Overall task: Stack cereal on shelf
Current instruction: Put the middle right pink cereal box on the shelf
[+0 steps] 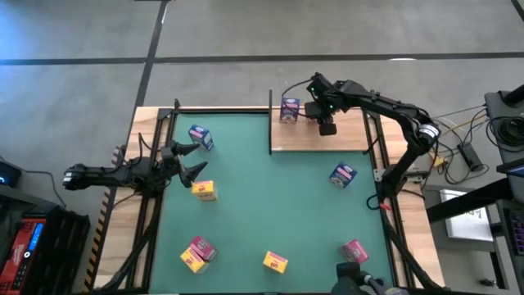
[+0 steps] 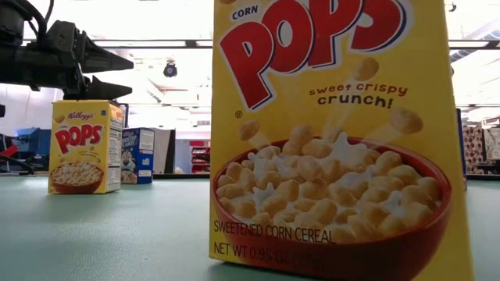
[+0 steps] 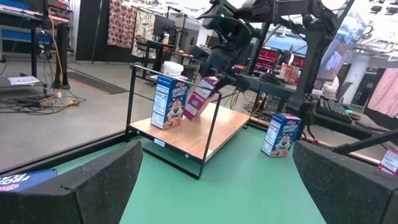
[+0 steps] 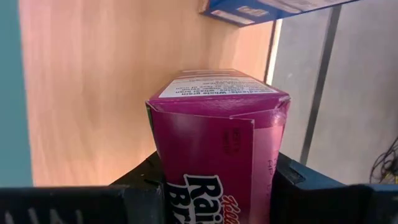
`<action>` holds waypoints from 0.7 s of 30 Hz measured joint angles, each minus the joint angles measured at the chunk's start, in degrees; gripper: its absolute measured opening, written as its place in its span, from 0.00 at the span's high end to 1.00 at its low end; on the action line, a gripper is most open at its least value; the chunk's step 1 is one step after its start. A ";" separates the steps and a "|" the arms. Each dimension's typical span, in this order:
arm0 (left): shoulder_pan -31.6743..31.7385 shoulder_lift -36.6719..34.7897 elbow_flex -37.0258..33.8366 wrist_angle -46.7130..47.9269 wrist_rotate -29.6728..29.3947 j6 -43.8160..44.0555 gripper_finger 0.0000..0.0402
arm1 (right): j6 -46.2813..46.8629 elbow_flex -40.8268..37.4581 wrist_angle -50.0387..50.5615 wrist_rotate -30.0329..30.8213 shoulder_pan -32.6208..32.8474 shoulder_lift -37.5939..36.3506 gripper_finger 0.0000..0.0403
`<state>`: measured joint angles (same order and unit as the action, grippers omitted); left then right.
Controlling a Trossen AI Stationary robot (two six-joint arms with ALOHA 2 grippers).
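Grey concrete floor (image 1: 246, 33), perhaps workshop benches (image 3: 37, 37), cables.

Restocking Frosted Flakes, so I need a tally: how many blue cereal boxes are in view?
3. One blue box stands on the shelf. A second sits on the green mat by the left pincer. A third sits on the mat just off the shelf's near edge. None seems hidden.

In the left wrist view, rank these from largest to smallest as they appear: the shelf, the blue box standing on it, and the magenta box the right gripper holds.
1. Shelf, clearly the largest.
2. Blue box on the shelf.
3. Magenta box held tilted by the right gripper.
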<state>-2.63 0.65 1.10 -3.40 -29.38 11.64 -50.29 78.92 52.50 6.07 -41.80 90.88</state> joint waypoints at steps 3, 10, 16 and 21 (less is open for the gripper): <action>0.00 -0.01 -0.02 0.00 0.01 0.00 0.00 | 0.37 2.15 1.49 -0.20 -0.26 1.43 0.61; 0.00 -0.01 0.00 0.00 0.00 0.02 0.00 | 1.86 6.39 5.79 -0.35 -0.81 4.63 0.49; -0.02 0.01 -0.02 0.00 -0.01 0.00 0.00 | 1.73 7.32 5.87 -0.33 -1.40 5.00 0.43; 0.00 0.01 -0.02 0.00 -0.01 0.01 0.00 | 1.72 8.13 6.02 -0.33 -1.67 4.83 0.39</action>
<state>-2.63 0.66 1.09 -3.40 -29.39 11.65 -48.57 87.05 58.52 5.74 -43.46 95.71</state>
